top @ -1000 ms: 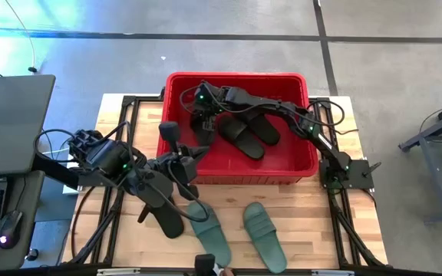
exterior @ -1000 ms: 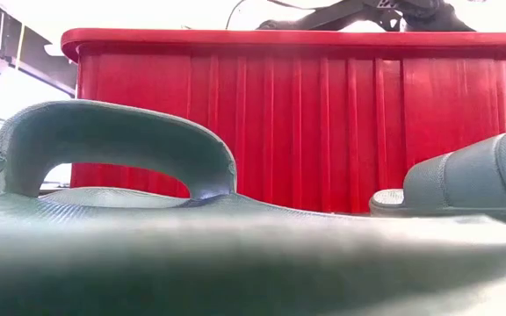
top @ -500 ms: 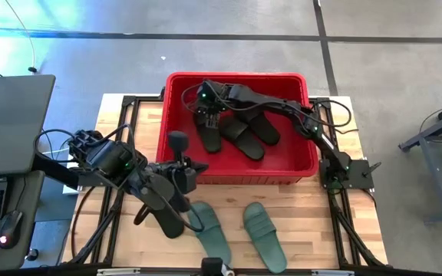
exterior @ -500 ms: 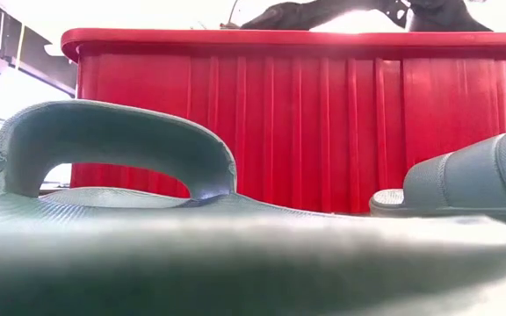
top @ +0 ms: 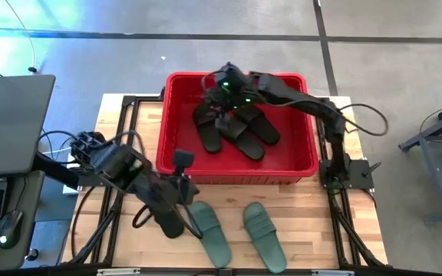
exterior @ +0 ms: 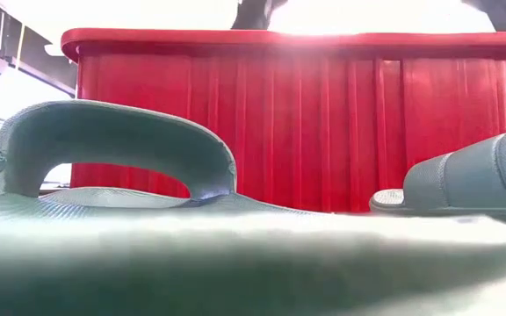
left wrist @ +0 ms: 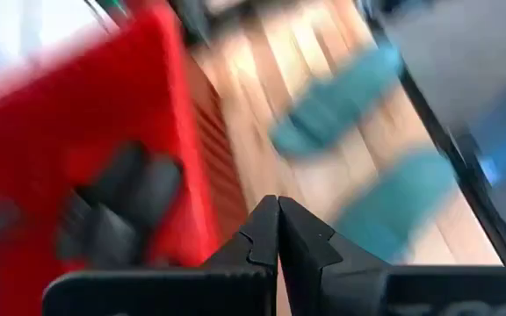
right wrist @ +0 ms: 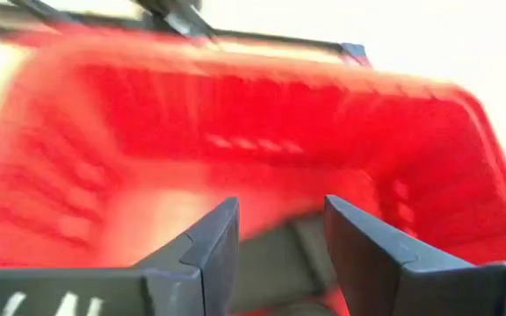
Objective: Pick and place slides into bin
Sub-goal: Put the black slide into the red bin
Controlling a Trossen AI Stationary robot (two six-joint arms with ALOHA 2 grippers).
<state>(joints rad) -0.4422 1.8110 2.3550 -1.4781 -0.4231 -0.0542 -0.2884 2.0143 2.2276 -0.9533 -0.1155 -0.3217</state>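
Note:
The red bin (top: 176, 84) stands at the table's far middle; it also shows in the low view (exterior: 297, 114). Three black slides (top: 236, 136) lie on its floor. My right gripper (top: 222, 103) hangs open and empty over them, near the bin's far side (right wrist: 279, 206). My left gripper (top: 181, 159) is shut and empty (left wrist: 278, 211), just in front of the bin's near wall. A fourth black slide (top: 169, 221) lies on the table, partly under my left arm. Two teal-green slides (top: 209, 230) (top: 265, 234) lie flat on their soles near the front edge.
A monitor and keyboard (top: 6, 123) stand off the table's left side. Black frame rails (top: 121, 123) run along the table's edges. In the low view the nearer teal slide (exterior: 112, 158) fills the foreground. Bare wood (top: 321, 222) lies at the front right.
My right gripper has left a black slide lying on the bin floor beside the other two. It has risen and gone toward the bin's far side. My left gripper has drawn back from the bin's left rim toward the table's near edge.

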